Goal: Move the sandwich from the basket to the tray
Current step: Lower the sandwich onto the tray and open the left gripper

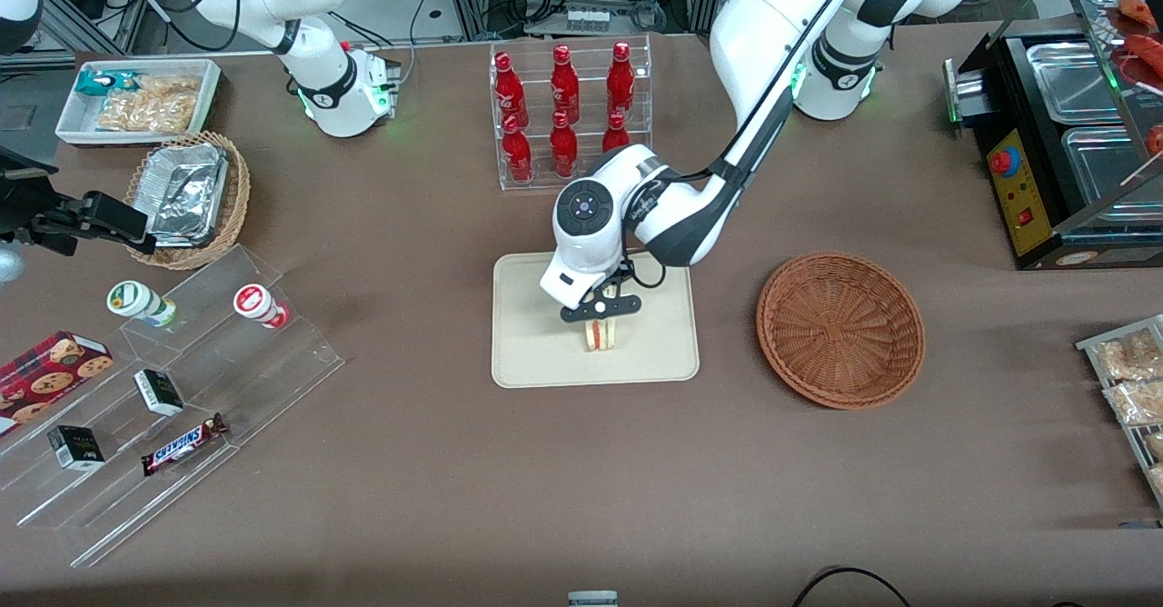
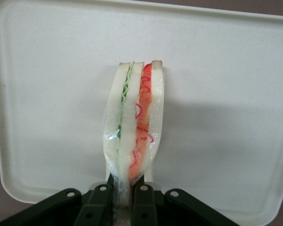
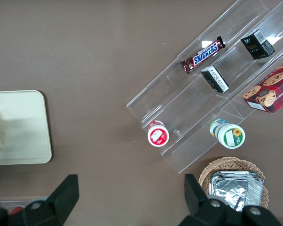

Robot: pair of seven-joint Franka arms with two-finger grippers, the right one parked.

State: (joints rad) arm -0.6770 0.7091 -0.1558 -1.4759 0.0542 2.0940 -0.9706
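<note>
The sandwich (image 1: 601, 335) is a plastic-wrapped wedge of white bread with green and red filling. It stands on its edge on the cream tray (image 1: 536, 353), near the tray's middle. My left gripper (image 1: 601, 314) is directly above it, shut on the sandwich's upper end. In the left wrist view the sandwich (image 2: 134, 122) reaches from between the black fingers (image 2: 100, 200) out over the tray (image 2: 226, 94). The reddish-brown wicker basket (image 1: 841, 329) is empty and lies beside the tray, toward the working arm's end of the table.
A clear rack of red bottles (image 1: 568, 112) stands farther from the front camera than the tray. A stepped acrylic shelf (image 1: 173, 389) with snacks and a tan basket of foil containers (image 1: 191, 198) lie toward the parked arm's end. A black warmer (image 1: 1063, 134) stands toward the working arm's end.
</note>
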